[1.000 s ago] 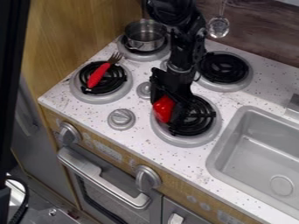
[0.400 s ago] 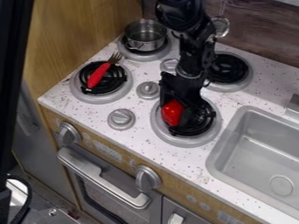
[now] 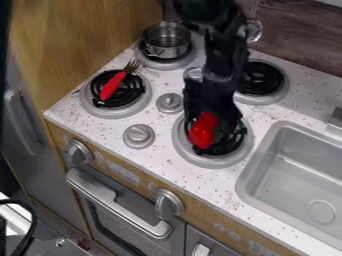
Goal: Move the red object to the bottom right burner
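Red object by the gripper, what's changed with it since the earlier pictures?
The red object and the gripper moved together rightward and slightly toward the stove's front, further over the bottom right burner. No release shows. The pot and fork stayed put.

the red object (image 3: 202,133) is glossy, rounded and taller than it is wide, leaning slightly with its lower end toward the burner's left rim; its upper and right sides are partly covered, and whether its underside touches the coils cannot be made out. it appears over the left half of the bottom right burner (image 3: 212,161), inside the ring. that burner is a round, pale grey ring around black coils, set flat in the white speckled counter (image 3: 214,186), near the front edge and well apart from the front left corner.
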Controlling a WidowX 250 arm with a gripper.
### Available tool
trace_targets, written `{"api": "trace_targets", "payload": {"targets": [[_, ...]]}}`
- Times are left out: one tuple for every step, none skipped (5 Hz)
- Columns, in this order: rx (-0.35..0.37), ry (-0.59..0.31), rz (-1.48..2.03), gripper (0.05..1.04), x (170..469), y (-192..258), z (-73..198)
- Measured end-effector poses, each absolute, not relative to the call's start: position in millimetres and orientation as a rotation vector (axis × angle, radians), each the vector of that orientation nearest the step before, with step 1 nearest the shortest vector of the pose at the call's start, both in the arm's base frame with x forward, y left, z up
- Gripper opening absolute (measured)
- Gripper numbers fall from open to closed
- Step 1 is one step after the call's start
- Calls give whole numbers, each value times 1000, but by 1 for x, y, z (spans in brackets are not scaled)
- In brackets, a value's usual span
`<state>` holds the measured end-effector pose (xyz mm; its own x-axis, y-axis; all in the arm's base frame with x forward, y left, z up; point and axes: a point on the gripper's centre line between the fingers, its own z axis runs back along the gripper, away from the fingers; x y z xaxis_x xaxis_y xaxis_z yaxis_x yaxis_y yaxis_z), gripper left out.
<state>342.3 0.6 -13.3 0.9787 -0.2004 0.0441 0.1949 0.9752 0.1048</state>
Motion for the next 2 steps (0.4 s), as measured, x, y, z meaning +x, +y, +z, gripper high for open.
{"api": "trace_targets", "payload": {"targets": [[81,-86,-141,999,335,8,16],[20,-103,-82,999,333,14,25]]}}
